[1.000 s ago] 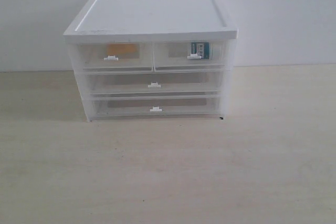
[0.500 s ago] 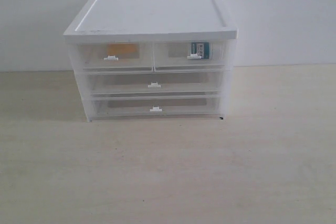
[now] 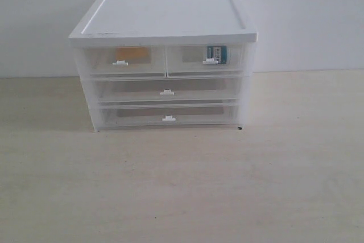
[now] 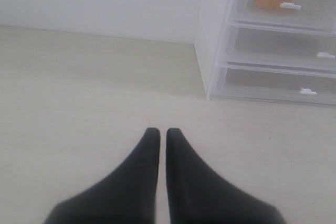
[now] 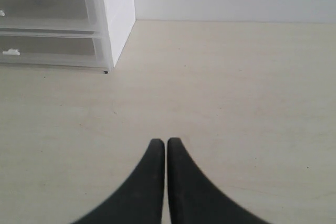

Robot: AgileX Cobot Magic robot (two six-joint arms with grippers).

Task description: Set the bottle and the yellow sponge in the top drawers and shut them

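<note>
Left pincer [image 4: 158, 131]: black fingers drawn together with only a hairline slit between them, nothing held, hanging above the pale wooden counter [image 3: 182, 186]. Right pincer [image 5: 161, 141]: same condition, nothing held. White-topped translucent plastic cabinet [image 3: 165, 21] stands on the counter, well apart from both pincers, all fronts apparently flush.

Top drawers [image 3: 142, 66], two half-width clear plastic units. The one on the left of the exterior view contains the yellow sponge [image 3: 132, 55], an orange-yellow wedge. The right-hand one [image 3: 190, 65] contains the small white plastic bottle [image 3: 217, 54] with a blue-teal label, behind its handle tab. Two full-width drawers [image 3: 166, 90] below show no contents that I can make out.

Assessment: placing and closing look done, so the task is at its end. Next move calls for no more than a check that both fronts are fully seated.
</note>
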